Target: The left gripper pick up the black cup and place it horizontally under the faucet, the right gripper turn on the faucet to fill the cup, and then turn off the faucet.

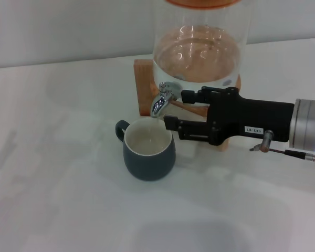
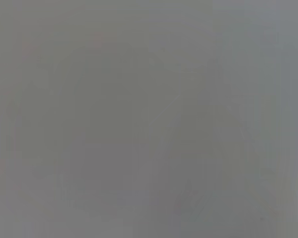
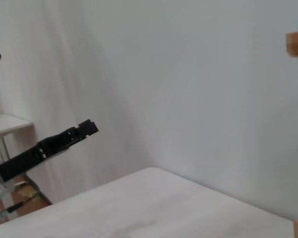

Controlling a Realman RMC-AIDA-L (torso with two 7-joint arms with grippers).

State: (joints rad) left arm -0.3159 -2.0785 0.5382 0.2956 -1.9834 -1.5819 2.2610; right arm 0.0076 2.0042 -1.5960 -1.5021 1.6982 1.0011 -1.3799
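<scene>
Fingers of the right gripper (image 1: 170, 110) apart beside the faucet (image 1: 163, 100); black cup (image 1: 148, 149) upright beneath, open tabletop (image 1: 52, 157) leftward.

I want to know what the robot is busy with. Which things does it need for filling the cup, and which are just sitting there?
Needed:
- black cup, under the faucet
- right gripper, at the faucet
- glass dispenser on its wooden stand

Just there:
- left gripper, parked off the table
- white table
- small side table far off

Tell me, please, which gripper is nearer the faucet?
Right. The right gripper is at the faucet; the left gripper is far off, beyond the table's edge.
</scene>
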